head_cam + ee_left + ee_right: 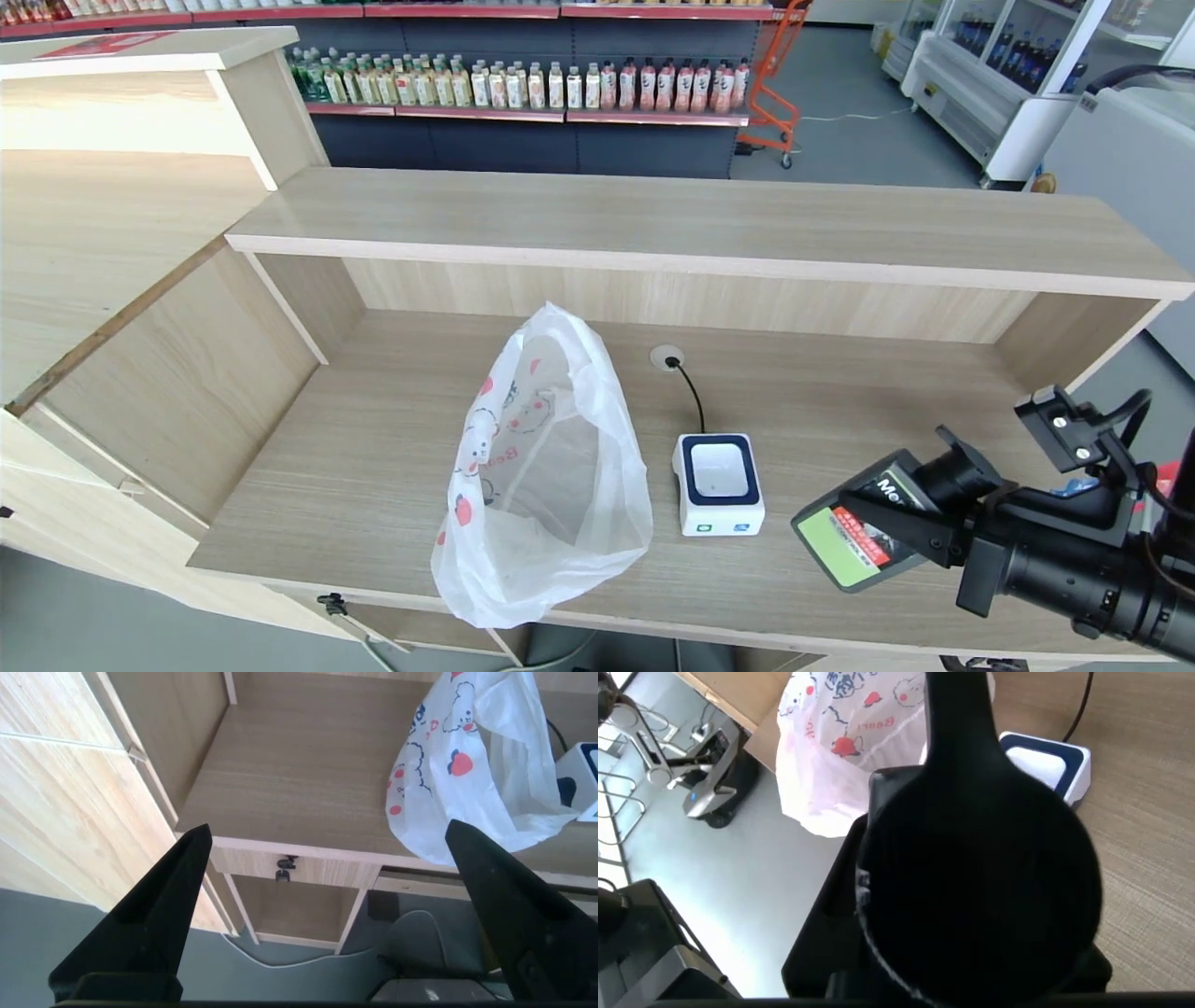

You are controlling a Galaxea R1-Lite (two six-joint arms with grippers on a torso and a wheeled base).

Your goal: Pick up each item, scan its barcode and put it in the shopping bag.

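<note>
Shop, shelves of bottled drinks (pixel 523 84), wooden checkout counter (pixel 700 224) (barcode scanner (pixel 717 483) on it), glass-fronted chillers (pixel 990 75)

The left gripper (pixel 327 829) takes up the foreground of the frame, its two dark fingers (pixel 149 924) spread wide with nothing between them. Mid-frame beyond them lies the wooden counter (pixel 280 765). The white shopping bag (pixel 467 775), printed in red, sags over the counter's front edge. The scanner (pixel 581 765) sits just beside it, cut off by the frame's edge. A small latch (pixel 283 866) hangs below the counter's front edge.
</note>
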